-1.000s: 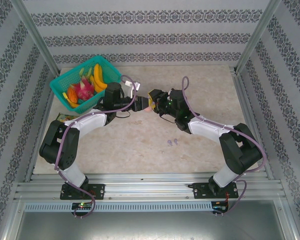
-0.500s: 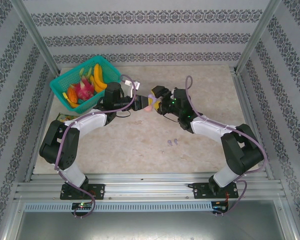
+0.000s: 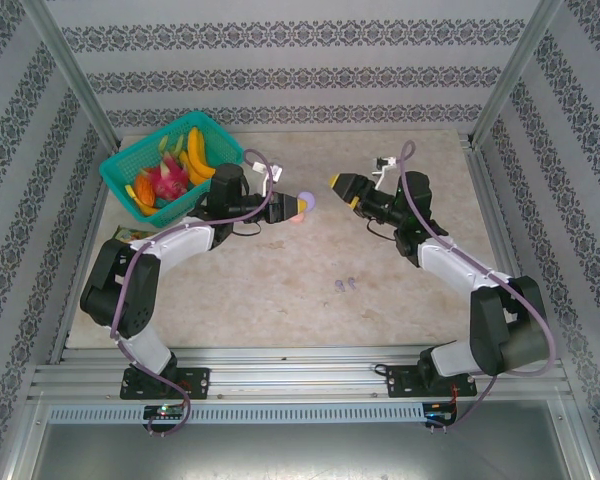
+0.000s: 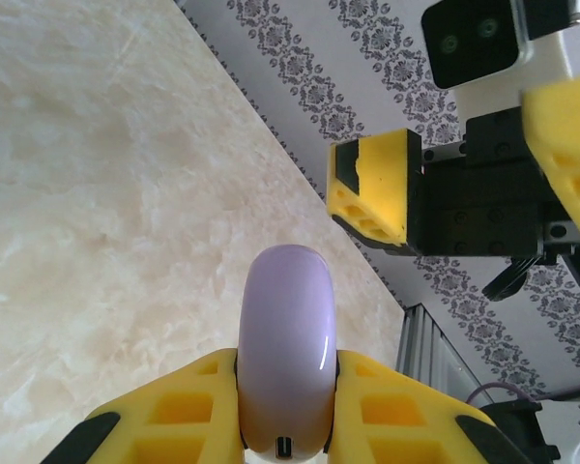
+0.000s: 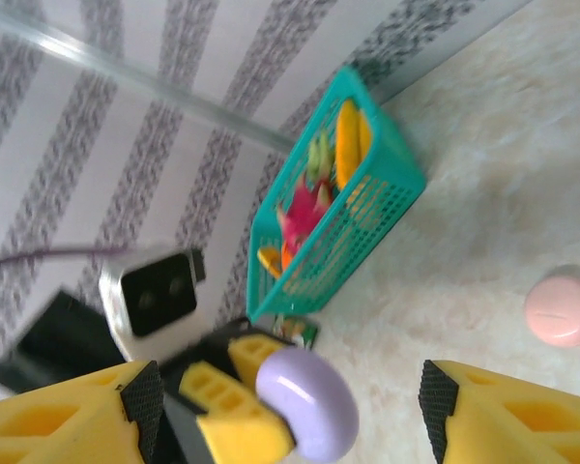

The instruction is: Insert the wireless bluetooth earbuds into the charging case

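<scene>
My left end effector (image 3: 298, 203) is pressed together on the lilac case (image 4: 285, 358), pinching it edge-on between both yellow fingers, seemingly clear of the bench (image 3: 280, 290) out over its middle. A second ago my right end effector (image 3: 342, 185) was nosed up against that same case. Now it has let go, spread its fingers wide and drawn back to the right, leaving an open gap between us. So the case has passed to my left side alone, and my right side carries nothing. From both wrist views the case looks shut, a smooth closed disc, so I judge that no bud is in yet. Two tiny lilac earbuds (image 3: 343, 285) lie on the bench nearer my bases, well apart from the case. I cannot pick out the pink pair. A pink case (image 5: 561, 309) rests on the bench just below my left grip, and the fruit basket (image 3: 170, 170) sits far left. My free right side can now work the lid or fetch a bud.
</scene>
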Tool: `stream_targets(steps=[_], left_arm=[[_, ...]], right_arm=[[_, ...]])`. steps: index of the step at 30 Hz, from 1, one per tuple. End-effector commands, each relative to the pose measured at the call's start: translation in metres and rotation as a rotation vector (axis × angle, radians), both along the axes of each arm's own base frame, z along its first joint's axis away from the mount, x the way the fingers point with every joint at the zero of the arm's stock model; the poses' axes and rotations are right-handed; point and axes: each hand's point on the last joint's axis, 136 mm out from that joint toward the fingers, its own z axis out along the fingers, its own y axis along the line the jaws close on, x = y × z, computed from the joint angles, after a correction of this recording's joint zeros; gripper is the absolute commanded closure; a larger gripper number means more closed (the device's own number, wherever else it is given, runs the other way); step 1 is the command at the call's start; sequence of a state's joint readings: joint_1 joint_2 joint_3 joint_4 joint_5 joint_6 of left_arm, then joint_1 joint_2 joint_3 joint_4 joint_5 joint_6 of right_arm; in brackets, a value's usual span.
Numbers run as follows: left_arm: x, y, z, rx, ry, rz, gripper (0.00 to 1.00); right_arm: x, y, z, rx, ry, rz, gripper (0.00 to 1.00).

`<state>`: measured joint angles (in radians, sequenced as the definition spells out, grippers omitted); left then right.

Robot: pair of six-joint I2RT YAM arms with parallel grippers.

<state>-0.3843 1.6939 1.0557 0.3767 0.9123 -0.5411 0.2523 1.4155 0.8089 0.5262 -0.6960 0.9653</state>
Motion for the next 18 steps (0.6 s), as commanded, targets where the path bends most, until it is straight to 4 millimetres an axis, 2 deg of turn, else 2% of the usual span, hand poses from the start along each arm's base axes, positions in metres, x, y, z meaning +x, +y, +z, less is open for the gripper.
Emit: stream_targets(steps=[1, 10, 18], left_arm=[[-0.002, -0.003, 0.01, -0.008, -0.029, -0.051, 0.88], [-0.004, -0.005, 0.013, -0.016, -0.025, -0.065, 0.89], [-0.008, -0.006, 0.018, -0.027, -0.033, -0.083, 0.9]], right_arm=[[-0.024, 0.016, 0.0, -0.063, -0.13, 0.164, 0.29], [-0.026, 0.037, -0.022, -0.098, -0.1, 0.22, 0.32], [-0.011, 0.036, -0.036, -0.112, -0.063, 0.18, 0.36]])
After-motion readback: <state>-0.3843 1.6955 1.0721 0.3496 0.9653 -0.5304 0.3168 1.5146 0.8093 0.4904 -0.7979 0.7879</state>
